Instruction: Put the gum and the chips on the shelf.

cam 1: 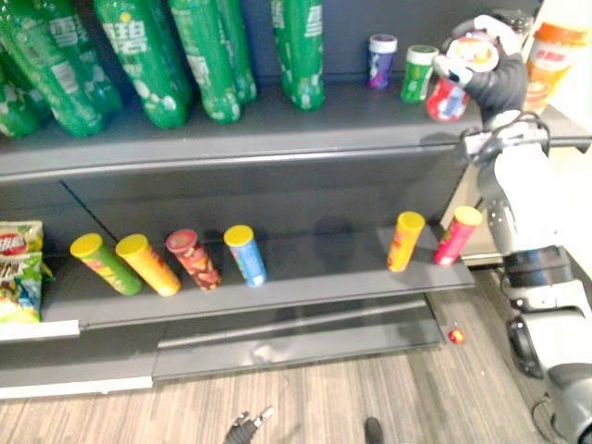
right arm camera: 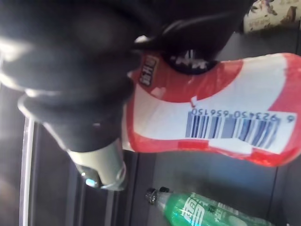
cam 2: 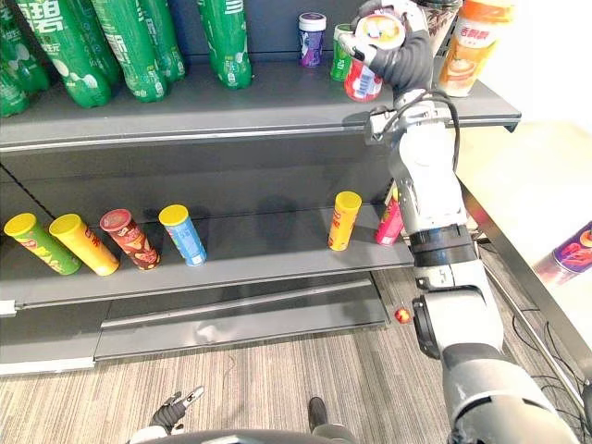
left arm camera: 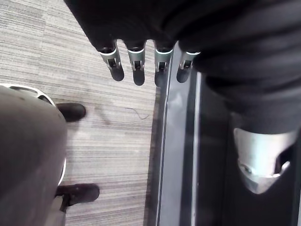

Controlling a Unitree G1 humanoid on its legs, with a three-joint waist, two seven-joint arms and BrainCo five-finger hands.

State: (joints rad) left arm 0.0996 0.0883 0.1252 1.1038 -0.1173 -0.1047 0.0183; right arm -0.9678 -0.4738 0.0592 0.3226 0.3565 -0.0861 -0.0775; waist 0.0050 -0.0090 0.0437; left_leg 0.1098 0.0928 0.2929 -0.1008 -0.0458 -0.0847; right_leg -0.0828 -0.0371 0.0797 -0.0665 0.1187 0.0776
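Note:
A red and white gum jar [cam 1: 447,100] is at the right end of the top shelf [cam 1: 277,129], tilted with its lid toward me. My right hand [cam 1: 495,74] is shut round its upper part; the right wrist view shows the jar [right arm camera: 221,113] close up, past the dark cover. I cannot tell whether its base rests on the shelf. A purple gum jar [cam 1: 381,61] and a green one [cam 1: 417,73] stand just left of it. A yellow chips can [cam 1: 404,240] and a pink one [cam 1: 456,235] stand on the lower shelf. My left hand [left arm camera: 136,61] hangs low over the floor, fingers straight.
Several green bottles [cam 1: 213,55] stand along the top shelf's left and middle. An orange bottle [cam 1: 553,55] stands right of my hand. Several more chips cans [cam 1: 148,264] stand at the lower shelf's left, with snack bags [cam 1: 18,277] beyond. A small red thing [cam 1: 456,335] lies on the floor.

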